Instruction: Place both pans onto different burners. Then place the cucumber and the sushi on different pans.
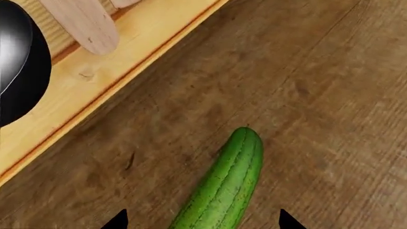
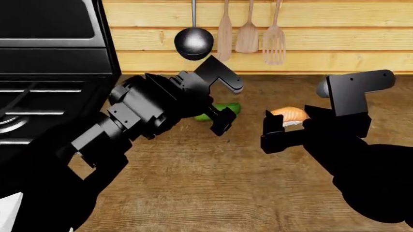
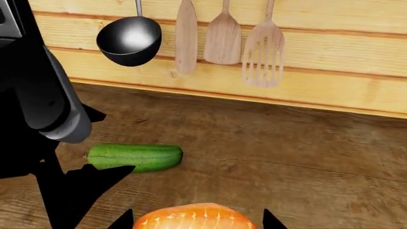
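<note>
The green cucumber (image 1: 222,186) lies on the wooden counter between the tips of my open left gripper (image 1: 203,222), and neither tip touches it. In the head view the left gripper (image 2: 219,118) hangs over the cucumber (image 2: 223,109) and hides part of it. The sushi (image 3: 194,218), orange salmon on top, sits between the spread tips of my open right gripper (image 3: 197,222). It also shows in the head view (image 2: 289,115), by the right gripper (image 2: 284,126). The cucumber (image 3: 135,157) lies to the sushi's left. Both pans are out of view.
The black stove (image 2: 45,92) stands at the left, with part of its grate showing. A steel ladle (image 2: 192,42) and three wooden utensils (image 2: 247,36) hang on the wooden back wall (image 2: 335,53). The brown wooden counter (image 2: 213,183) stretches toward me.
</note>
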Robot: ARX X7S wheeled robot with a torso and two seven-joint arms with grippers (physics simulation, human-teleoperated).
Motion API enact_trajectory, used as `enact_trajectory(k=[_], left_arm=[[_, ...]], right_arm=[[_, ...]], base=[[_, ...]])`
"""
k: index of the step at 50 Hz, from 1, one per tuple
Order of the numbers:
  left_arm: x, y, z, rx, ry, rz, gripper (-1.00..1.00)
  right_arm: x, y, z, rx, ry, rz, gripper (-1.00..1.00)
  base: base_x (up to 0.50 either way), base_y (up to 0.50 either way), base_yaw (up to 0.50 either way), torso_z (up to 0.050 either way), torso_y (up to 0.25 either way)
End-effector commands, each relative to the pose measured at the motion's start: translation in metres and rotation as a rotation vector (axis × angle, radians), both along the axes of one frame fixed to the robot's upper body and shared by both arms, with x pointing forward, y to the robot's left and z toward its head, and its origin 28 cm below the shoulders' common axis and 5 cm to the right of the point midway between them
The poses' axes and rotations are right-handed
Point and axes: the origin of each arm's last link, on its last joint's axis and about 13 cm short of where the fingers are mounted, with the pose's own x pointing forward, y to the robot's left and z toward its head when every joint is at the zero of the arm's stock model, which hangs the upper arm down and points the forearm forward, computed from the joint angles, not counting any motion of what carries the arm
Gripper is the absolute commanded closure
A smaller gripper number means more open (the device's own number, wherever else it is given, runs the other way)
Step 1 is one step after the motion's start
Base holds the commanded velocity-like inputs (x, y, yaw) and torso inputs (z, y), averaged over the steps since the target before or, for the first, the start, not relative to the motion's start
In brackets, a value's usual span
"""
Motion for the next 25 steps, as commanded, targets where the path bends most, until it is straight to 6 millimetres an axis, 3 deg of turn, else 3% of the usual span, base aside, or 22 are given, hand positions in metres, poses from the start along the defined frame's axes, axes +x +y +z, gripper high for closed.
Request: enact_trajectory(k=[1, 11, 16, 17, 25], left_arm=[[0.0029, -0.0002, -0.0032, -0.015, 0.004, 0.008, -1.0], [0.003, 0.0006, -0.0046, -0.024, 0.008, 0.01, -1.0], [0.0043, 0.0013, -0.0043, -0.027, 0.011, 0.031, -1.0], [0.005, 0.0016, -0.004, -0.029, 0.006, 0.041, 1.0], [0.0051, 0.0023, -0.0016, -0.054, -0.019, 0.059, 1.0]], right_arm=[[0.0006, -0.0007, -0.0009, -0.008, -0.006, 0.008, 1.0], [0.0011, 0.0003, -0.0015, -0.008, -0.004, 0.012, 1.0], [0.0011, 0.0004, -0.0018, -0.009, -0.003, 0.015, 1.0], [0.0013, 0.0003, -0.0018, -0.008, -0.003, 0.014, 1.0], [0.0011, 0.0007, -0.0016, -0.006, -0.003, 0.015, 1.0]], base=[[0.0, 0.0, 0.0, 0.0, -0.25], [0.0, 0.0, 0.0, 0.0, -0.25], [0.0, 0.0, 0.0, 0.0, -0.015], [0.0, 0.0, 0.0, 0.0, 0.0], [0.0, 0.0, 0.0, 0.0, 0.0]])
